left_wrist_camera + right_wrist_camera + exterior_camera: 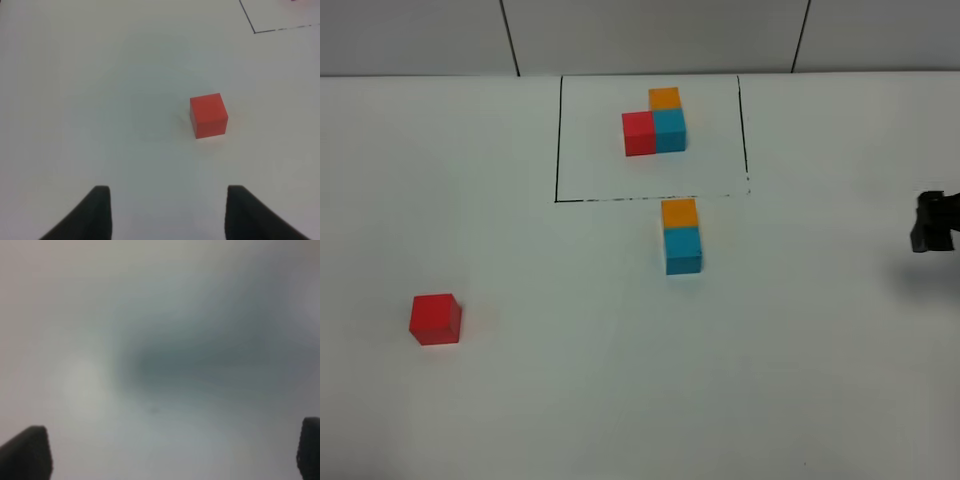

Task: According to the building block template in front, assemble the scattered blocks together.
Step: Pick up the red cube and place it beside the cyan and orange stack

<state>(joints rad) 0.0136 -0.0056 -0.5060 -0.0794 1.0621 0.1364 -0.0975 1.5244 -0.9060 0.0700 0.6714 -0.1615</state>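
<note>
Overhead view: template trio (655, 125) sits framed top centre, orange cube (679, 212) and blue cube (683, 250) touching just below it, red cube (435, 318) alone lower left. The left gripper (167, 197) is parted, holding nothing; right gripper (172, 445) gapes wide, empty too.

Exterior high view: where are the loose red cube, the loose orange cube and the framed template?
red cube (435, 312): exterior high view, top face.
orange cube (679, 212): exterior high view, top face.
template (667, 128): exterior high view, its blue cube's top.
</note>
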